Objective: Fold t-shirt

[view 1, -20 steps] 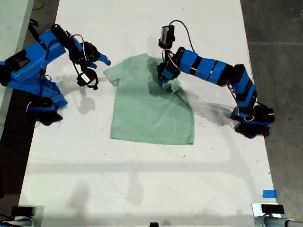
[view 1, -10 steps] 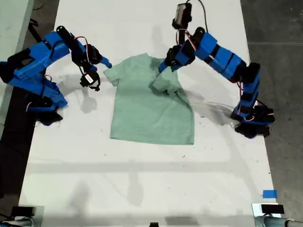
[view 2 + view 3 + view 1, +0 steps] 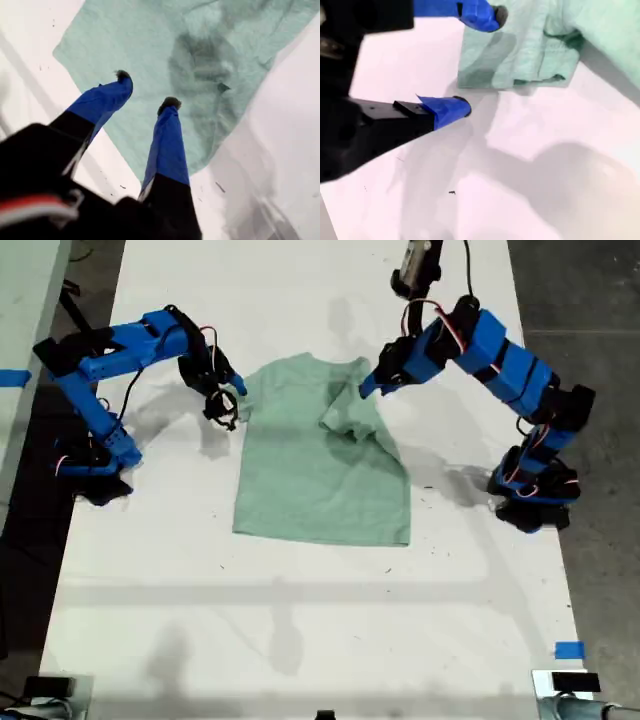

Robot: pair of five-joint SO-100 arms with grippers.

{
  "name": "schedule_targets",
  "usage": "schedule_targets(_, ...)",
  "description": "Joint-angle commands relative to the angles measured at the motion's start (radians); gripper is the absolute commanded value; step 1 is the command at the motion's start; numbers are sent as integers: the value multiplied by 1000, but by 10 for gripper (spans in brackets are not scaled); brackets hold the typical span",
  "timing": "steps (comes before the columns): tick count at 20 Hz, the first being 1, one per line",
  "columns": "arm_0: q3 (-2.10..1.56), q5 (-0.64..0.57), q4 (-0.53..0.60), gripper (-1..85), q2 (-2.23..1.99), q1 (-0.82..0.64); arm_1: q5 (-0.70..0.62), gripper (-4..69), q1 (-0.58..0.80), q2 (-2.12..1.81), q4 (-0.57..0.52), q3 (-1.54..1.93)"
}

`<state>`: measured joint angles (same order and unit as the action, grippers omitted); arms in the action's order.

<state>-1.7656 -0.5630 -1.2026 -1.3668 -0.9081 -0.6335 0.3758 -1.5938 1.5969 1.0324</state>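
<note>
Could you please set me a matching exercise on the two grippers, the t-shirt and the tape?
1. my first gripper
2. my second gripper
3. t-shirt
4. tape

a. open, at the shirt's edge on the exterior view's left
b. blue
c. open, over the shirt's side on the exterior view's right
d. mint green

Pairs: 1-c, 2-a, 3-d, 4-b

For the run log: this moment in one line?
my first gripper open above t-shirt | my second gripper open at sleeve | other sleeve folded
</note>
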Motion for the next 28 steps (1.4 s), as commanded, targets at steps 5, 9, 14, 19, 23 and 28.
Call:
schedule_targets(5,495,-32,-235,92,416,-71,64,140,-100,-179,-12,78)
schedule_targets(9,561,-23,-285,39,400,-38,92,132,-103,-298,-41,199)
schedule_targets(14,554,25,-287,28,170,9,129,123,-103,-433,-86,364)
schedule_targets(19,630,-9,-252,20,21,104,155,121,-103,-512,-109,482)
schedule_targets(23,663,9,-132,26,51,253,166,120,-107,-514,-121,506)
schedule_targets(28,781,64,64,27,287,341,189,117,-130,-518,-129,526)
